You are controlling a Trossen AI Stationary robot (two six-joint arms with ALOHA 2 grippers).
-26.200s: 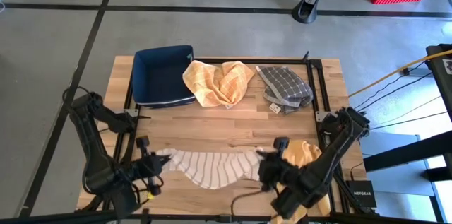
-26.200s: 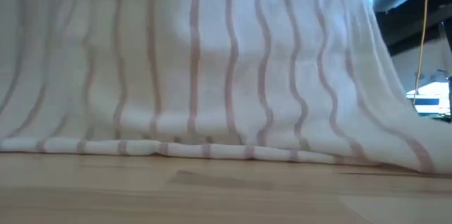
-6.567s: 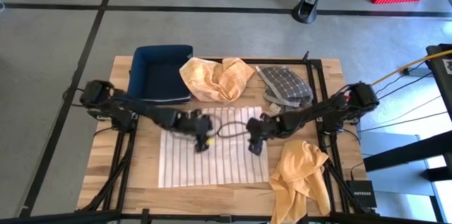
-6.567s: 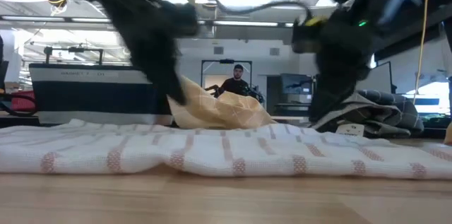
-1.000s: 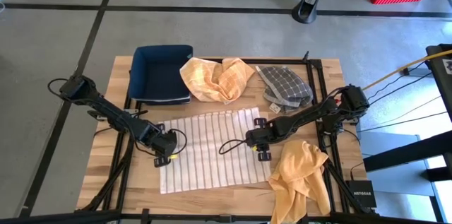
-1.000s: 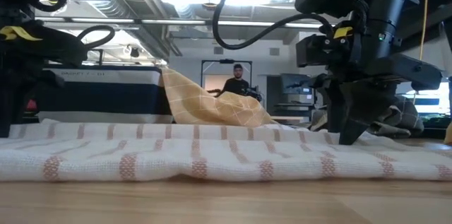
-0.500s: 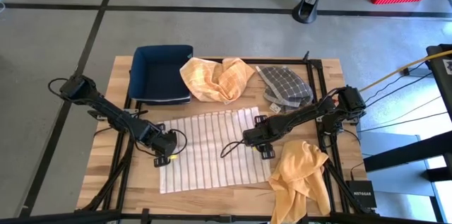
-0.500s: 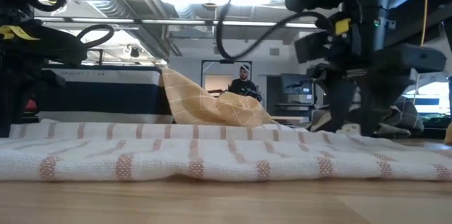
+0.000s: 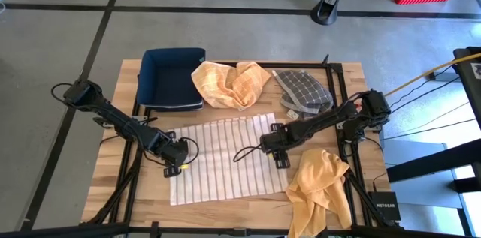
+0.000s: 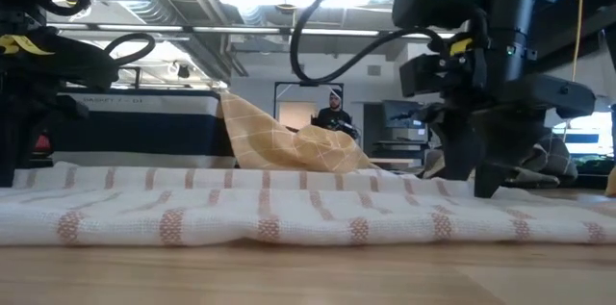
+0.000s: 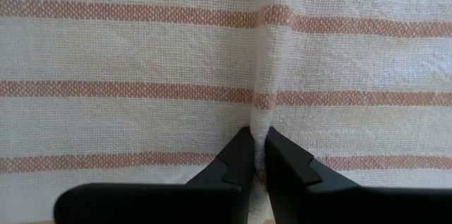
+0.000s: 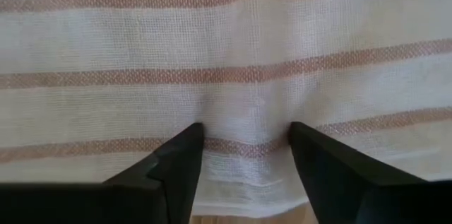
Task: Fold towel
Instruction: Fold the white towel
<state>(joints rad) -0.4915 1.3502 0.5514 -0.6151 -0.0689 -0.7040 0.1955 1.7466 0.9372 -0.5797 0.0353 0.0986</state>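
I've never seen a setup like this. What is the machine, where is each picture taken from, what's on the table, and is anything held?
Two dark robot arms work at a wooden table. One picture looks down at a slant, one looks level across the tabletop, and two come from cameras on the wrists. A striped towel lies spread flat. The left claw is shut, pinching a ridge of its left edge. The right claw stands open at its right edge, gripping nothing yet. Behind lie a blue bin, an orange cloth and a grey checked cloth; another orange cloth drapes over the front right corner.
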